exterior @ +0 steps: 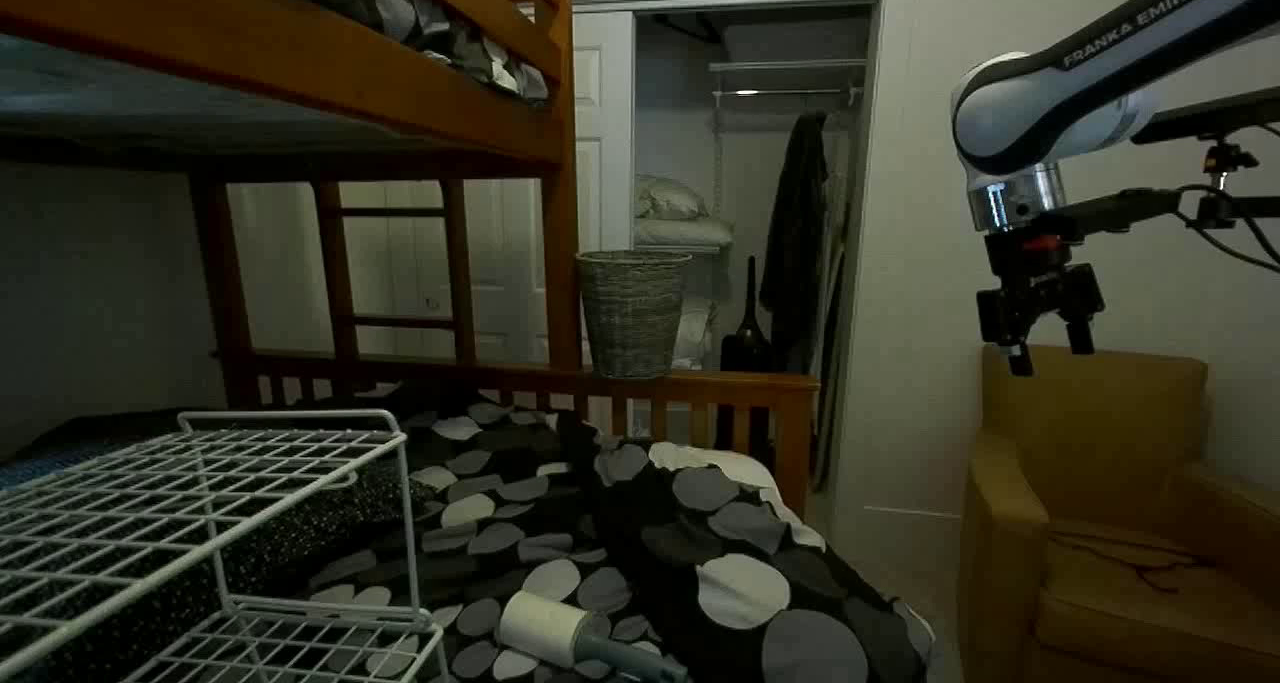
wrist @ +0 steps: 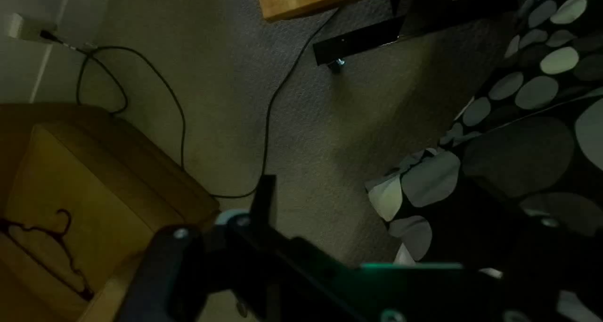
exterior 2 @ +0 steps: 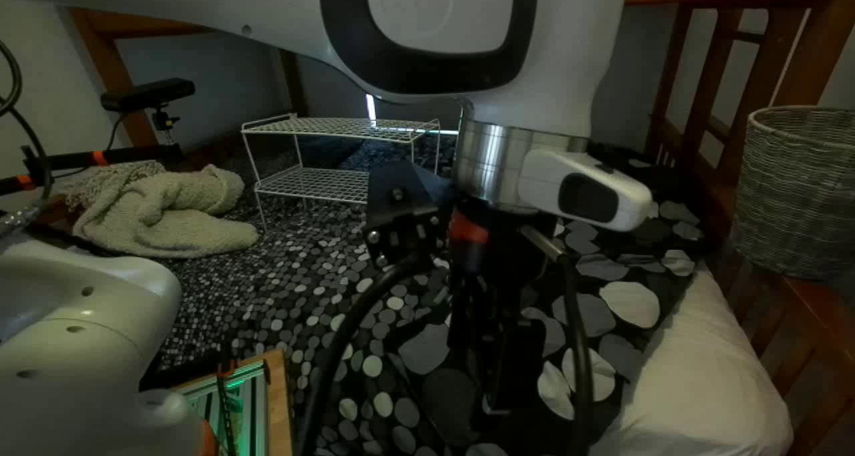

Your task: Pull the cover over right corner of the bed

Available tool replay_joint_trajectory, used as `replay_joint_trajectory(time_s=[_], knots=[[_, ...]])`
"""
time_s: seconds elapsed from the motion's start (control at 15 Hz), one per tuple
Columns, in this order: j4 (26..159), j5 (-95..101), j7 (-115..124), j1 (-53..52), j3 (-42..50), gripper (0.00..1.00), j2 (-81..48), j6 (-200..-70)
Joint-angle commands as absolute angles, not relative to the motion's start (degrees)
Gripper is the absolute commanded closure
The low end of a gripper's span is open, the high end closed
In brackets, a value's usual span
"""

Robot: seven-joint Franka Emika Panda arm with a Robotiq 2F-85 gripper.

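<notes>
The cover (exterior: 735, 563) is black with white and grey round spots and lies rumpled on the lower bunk of the brown timber bed (exterior: 790, 395). It also shows in an exterior view (exterior 2: 588, 316), where a bare white patch (exterior 2: 701, 382) lies near the end rail. In the wrist view the cover's edge (wrist: 431, 180) hangs at the right above the carpet. My gripper (exterior: 1050, 355) is open and empty, its fingers apart. It hangs high to the side of the bed, in front of the armchair in that view. In the wrist view one finger is dark and hard to make out.
A white wire rack (exterior: 300, 453) stands on the bed, with a lint roller (exterior: 550, 631) beside it. A wicker basket (exterior: 635, 313) sits by the end rail. A tan armchair (exterior: 1100, 403) holds a hanger (wrist: 56, 237). A cable (wrist: 271, 105) crosses the carpet. A cream blanket (exterior 2: 167, 209) lies bunched.
</notes>
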State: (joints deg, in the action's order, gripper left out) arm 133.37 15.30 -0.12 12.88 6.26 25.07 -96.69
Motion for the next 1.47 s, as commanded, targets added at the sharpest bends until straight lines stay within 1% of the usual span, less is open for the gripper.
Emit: replay_joint_trajectory(time_s=[0.0,0.33,0.6,1.0,1.27,1.33,1.4], knots=[[133.3,15.6,0.2,11.8,7.2,0.00,25.1,-96.5],[133.4,15.4,0.0,11.2,6.8,0.00,24.5,-97.7],[136.5,10.4,0.7,4.6,2.2,0.00,21.0,-100.7],[136.3,4.0,4.1,-4.3,-6.2,0.00,10.1,-106.2],[136.1,6.9,8.4,-8.0,-10.7,0.00,4.5,-112.4],[136.5,5.8,6.7,-7.3,-9.5,0.00,6.8,-110.1],[136.4,5.8,7.4,-8.0,-10.2,0.00,5.6,-111.4]])
